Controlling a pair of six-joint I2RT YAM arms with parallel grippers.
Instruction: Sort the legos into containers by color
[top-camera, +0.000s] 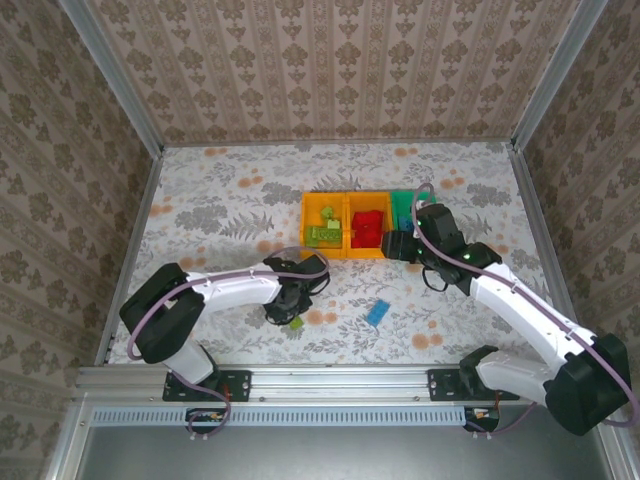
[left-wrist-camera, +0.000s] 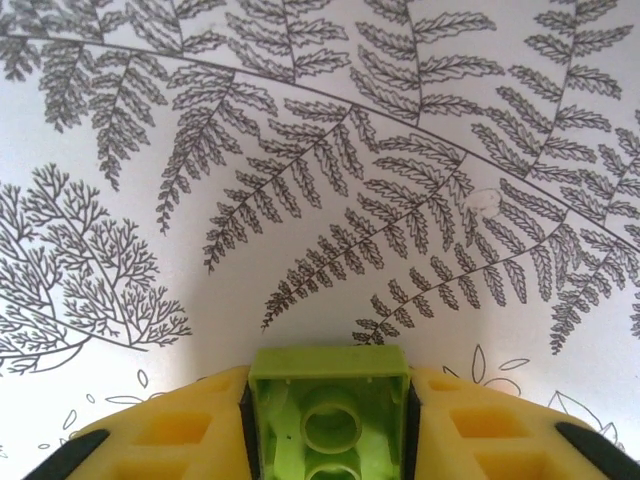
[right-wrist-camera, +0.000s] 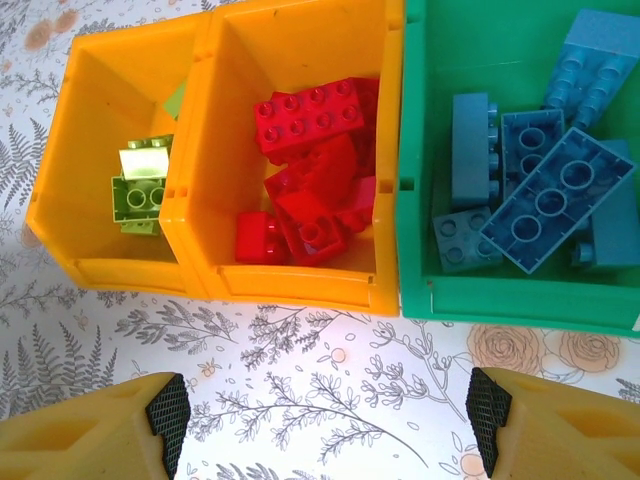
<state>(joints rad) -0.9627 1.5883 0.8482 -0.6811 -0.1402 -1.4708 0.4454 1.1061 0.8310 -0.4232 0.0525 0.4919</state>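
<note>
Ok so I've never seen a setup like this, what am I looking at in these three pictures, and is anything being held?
These are two white robot arms bolted to the near edge of a flower-patterned table. One picture looks down from above. The other two come from a camera on each wrist.

The left gripper is shut on a lime green studded plastic brick. The right gripper is open and holds nothing. It faces three open plastic bins standing side by side: a left orange-yellow bin with lime green bricks, a middle orange-yellow bin with red bricks, and a green bin with blue bricks.

One loose blue brick lies on the table.
</note>
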